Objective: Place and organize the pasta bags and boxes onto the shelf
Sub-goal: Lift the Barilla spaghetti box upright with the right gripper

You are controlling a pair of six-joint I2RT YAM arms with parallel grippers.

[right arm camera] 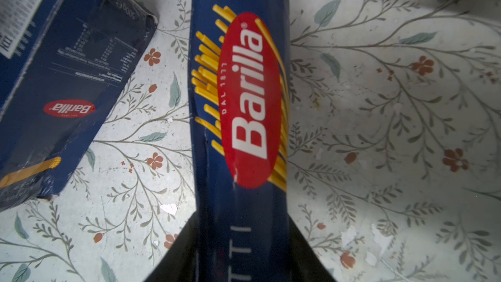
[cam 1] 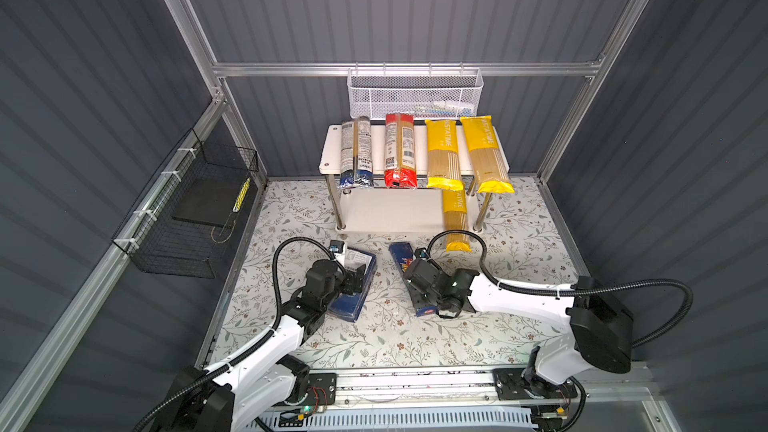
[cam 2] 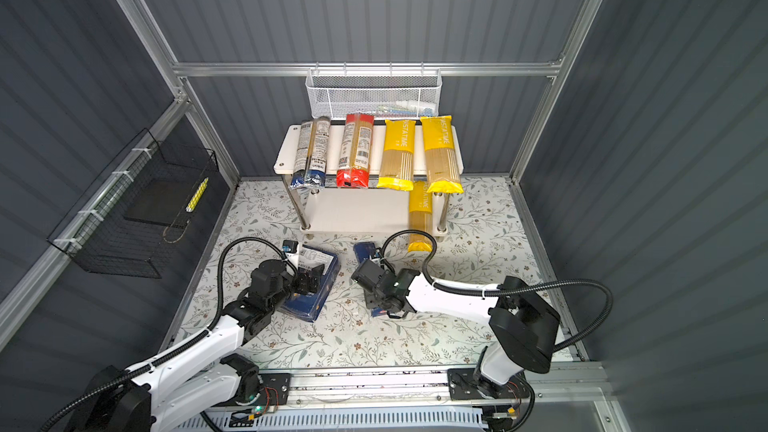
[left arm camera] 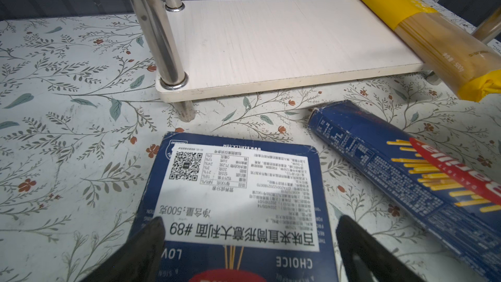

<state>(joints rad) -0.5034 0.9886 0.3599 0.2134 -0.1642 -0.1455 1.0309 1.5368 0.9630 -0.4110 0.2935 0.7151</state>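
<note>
while the counter [cam 1: 395, 338] is lying mostly bare, the shelf [cam 1: 332, 147] is carrying four bags [cam 1: 399, 151] overhanging its top board's front edge and a fifth bag [cam 1: 455, 218] poking off the lower board, otherwise free. on the counter, left jaws are hanging apart over the wide box [cam 1: 349, 309]; right jaws are closing on the slim box [cam 1: 400, 252].
</note>
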